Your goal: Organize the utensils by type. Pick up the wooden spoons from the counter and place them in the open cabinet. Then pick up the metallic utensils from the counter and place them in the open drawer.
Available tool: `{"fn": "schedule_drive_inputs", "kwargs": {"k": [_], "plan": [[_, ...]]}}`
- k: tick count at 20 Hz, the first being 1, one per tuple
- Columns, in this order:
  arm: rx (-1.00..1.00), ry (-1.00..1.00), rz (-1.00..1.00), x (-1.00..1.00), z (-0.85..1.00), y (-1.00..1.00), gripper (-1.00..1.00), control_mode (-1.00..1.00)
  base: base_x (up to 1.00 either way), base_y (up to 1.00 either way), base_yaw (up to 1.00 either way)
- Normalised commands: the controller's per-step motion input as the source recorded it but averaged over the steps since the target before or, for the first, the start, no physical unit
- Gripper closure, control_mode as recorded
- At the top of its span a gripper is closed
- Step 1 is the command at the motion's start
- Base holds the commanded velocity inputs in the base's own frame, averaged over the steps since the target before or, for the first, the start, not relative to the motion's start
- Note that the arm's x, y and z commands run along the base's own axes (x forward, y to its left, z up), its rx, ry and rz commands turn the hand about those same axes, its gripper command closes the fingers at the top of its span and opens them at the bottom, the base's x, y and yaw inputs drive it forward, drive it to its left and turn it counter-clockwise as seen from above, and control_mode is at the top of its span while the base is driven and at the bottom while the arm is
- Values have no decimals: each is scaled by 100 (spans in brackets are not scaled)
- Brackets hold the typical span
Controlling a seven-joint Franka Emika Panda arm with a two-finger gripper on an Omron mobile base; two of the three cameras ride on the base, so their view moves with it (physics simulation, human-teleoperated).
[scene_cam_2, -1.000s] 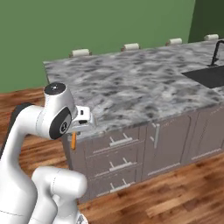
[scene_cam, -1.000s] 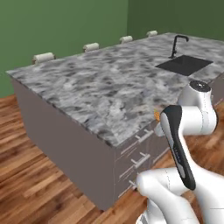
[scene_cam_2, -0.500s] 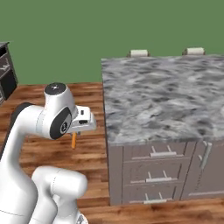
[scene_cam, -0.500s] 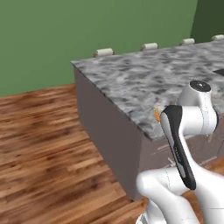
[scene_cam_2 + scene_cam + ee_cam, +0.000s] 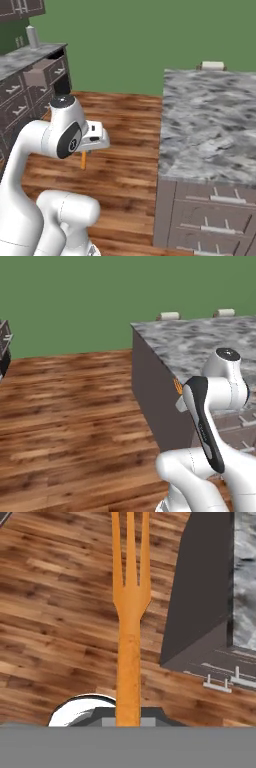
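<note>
An orange fork [image 5: 129, 612], the orange metallic utensil, sticks out of my gripper [image 5: 128, 718], which is shut on its handle; the tines point away from the hand over the wooden floor. From the right base view the fork [image 5: 83, 160] hangs below the gripper [image 5: 86, 151], off the left end of the counter [image 5: 210, 115]. A short bit of the orange fork [image 5: 177, 386] shows at the gripper [image 5: 179, 397] beside the counter's [image 5: 200, 346] dark end panel. A drawer [image 5: 38, 76] stands pulled out in the far left cabinet run.
Wooden floor [image 5: 70, 406] spreads wide to the left of the island. A second marbled worktop [image 5: 22, 55] with drawer fronts lines the far left wall, with a pale canister [image 5: 32, 36] on it. The island's drawer handles [image 5: 216, 683] lie well to the right of the hand.
Both base views have swung left, so the island has slid to the right and the floor and far cabinets came into sight. The fork stays in the shut gripper.
</note>
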Motion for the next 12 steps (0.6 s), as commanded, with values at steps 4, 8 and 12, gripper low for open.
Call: {"fn": "schedule_drive_inputs", "kwargs": {"k": [4,8,12], "plan": [[0,0,0,0,0,0,100,100,68,53,18],[0,0,0,0,0,0,100,100,94,47,10],[0,0,0,0,0,0,100,100,100,61,4]]}}
